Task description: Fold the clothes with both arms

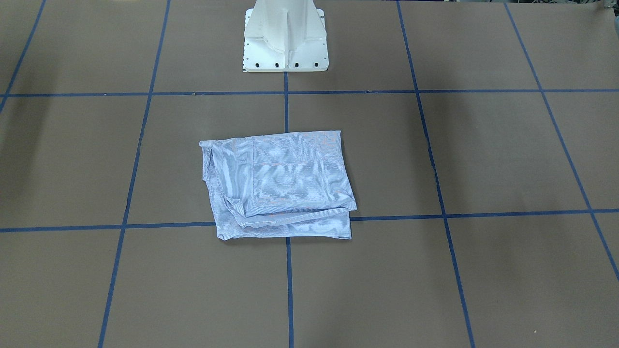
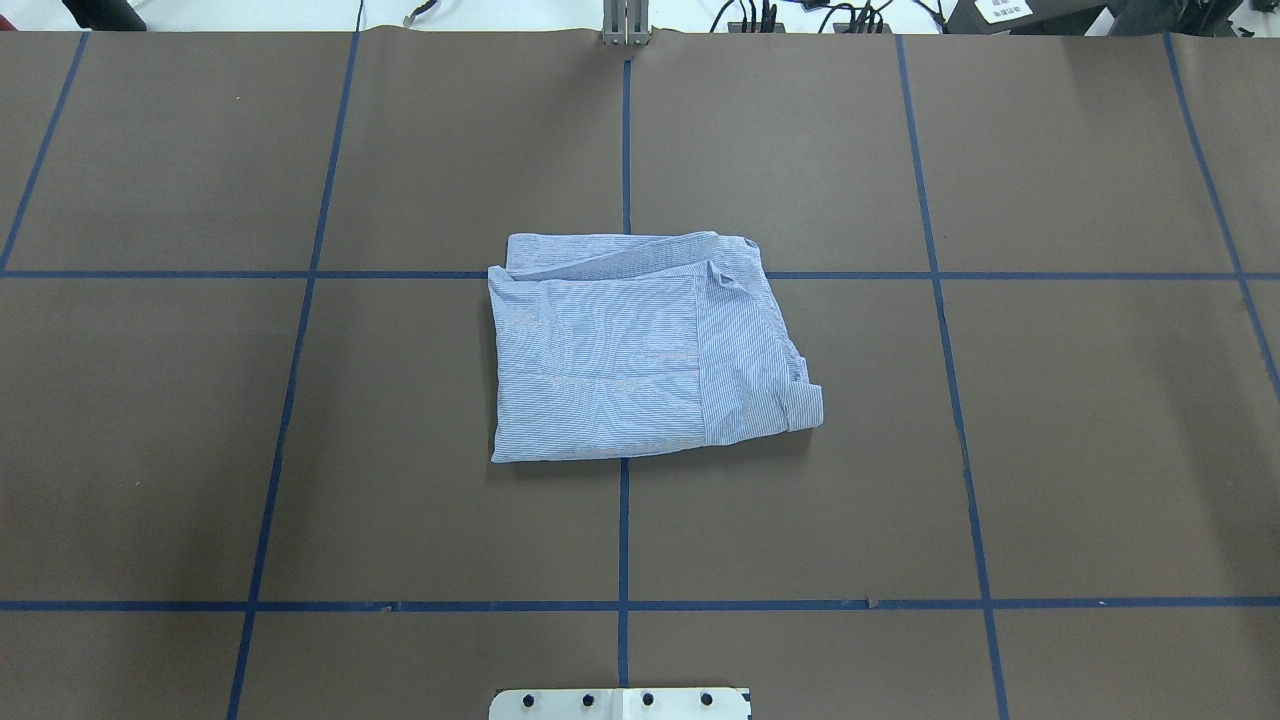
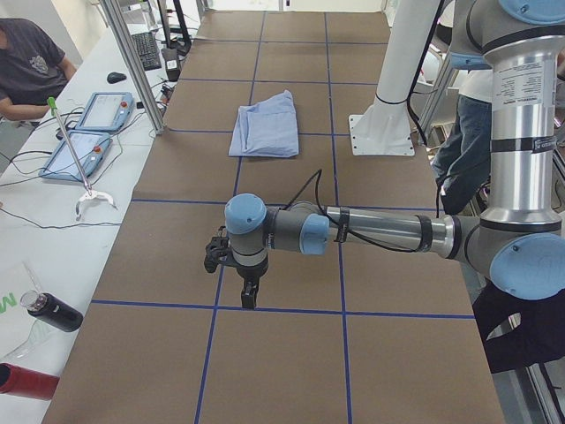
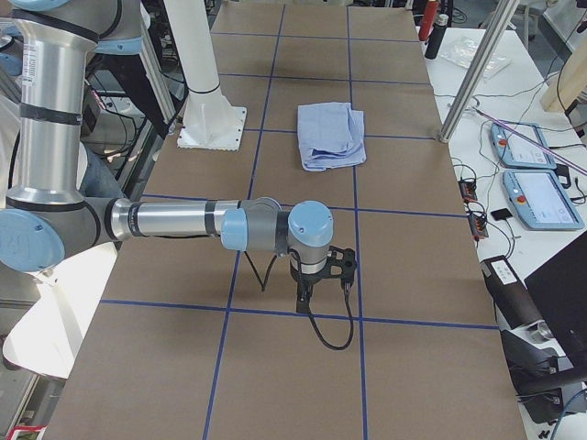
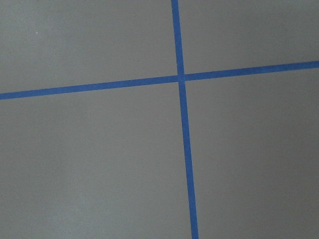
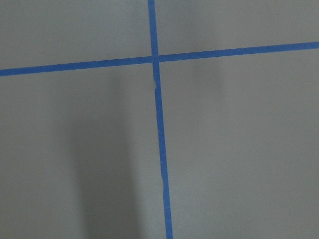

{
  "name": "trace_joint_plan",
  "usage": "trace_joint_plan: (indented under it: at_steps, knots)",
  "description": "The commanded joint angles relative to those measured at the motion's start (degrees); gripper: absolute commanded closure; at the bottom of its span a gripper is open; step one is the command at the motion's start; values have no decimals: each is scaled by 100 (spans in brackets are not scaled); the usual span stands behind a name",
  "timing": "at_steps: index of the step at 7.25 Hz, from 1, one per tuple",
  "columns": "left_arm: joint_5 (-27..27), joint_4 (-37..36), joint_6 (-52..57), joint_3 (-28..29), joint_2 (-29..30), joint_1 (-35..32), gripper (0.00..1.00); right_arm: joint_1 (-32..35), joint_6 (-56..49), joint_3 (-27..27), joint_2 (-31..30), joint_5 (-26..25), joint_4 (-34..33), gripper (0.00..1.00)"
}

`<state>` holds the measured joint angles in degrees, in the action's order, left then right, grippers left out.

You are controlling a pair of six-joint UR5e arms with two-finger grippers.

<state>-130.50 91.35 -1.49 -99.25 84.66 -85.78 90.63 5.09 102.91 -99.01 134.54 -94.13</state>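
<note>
Tabletop (image 2: 1100,450): brown matte surface, with a blue tape grid (image 2: 623,540) splitting it into large rectangles. Shirt (image 2: 620,350) lies flat near centre, folded to a rough rectangle. It's light blue with fine white stripes and covers one tape crossing; a cuff pokes out at one corner. White pedestal base (image 1: 285,43) sits on the centre tape line, robot side, well apart from the shirt.
</note>
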Motion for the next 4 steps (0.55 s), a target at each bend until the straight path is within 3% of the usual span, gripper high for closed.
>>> trace_joint_plan:
  at_steps: [1, 4]
  knots:
    - [-2, 23, 0, -6, -11, 0, 1, -1, 45, -16, 4, -7, 0, 0]
    - [-10, 40, 9, -15, -37, -9, 1, -1, 36, -16, 13, -7, 0, 0]
